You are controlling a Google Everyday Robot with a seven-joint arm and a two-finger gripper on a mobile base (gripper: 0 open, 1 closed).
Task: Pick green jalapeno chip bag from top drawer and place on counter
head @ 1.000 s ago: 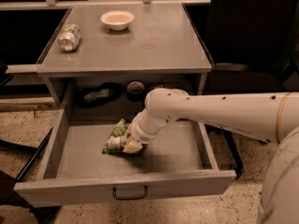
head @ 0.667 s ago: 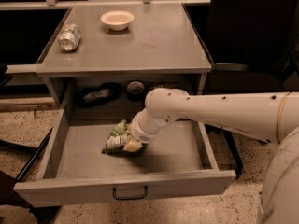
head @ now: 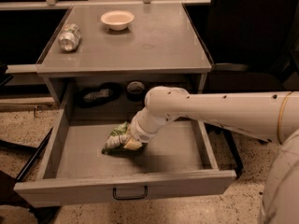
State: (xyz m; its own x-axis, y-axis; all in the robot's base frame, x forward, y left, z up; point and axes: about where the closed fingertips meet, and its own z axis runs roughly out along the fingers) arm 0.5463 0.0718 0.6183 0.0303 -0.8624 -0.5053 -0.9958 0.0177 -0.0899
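The green jalapeno chip bag [head: 116,137], a crumpled green-and-white packet, lies on the floor of the open top drawer [head: 84,160], left of its middle. My gripper [head: 132,143] reaches down into the drawer from the right on a white arm and sits on the bag's right end, touching it. The wrist covers most of the gripper's tip. The counter [head: 154,36] is the flat grey top of the cabinet above the drawer.
A silvery can [head: 69,36] lies on its side at the counter's left. A small white bowl [head: 117,19] stands at the back middle. Dark objects [head: 96,95] sit in the recess behind the drawer. The drawer front has a dark handle [head: 130,193].
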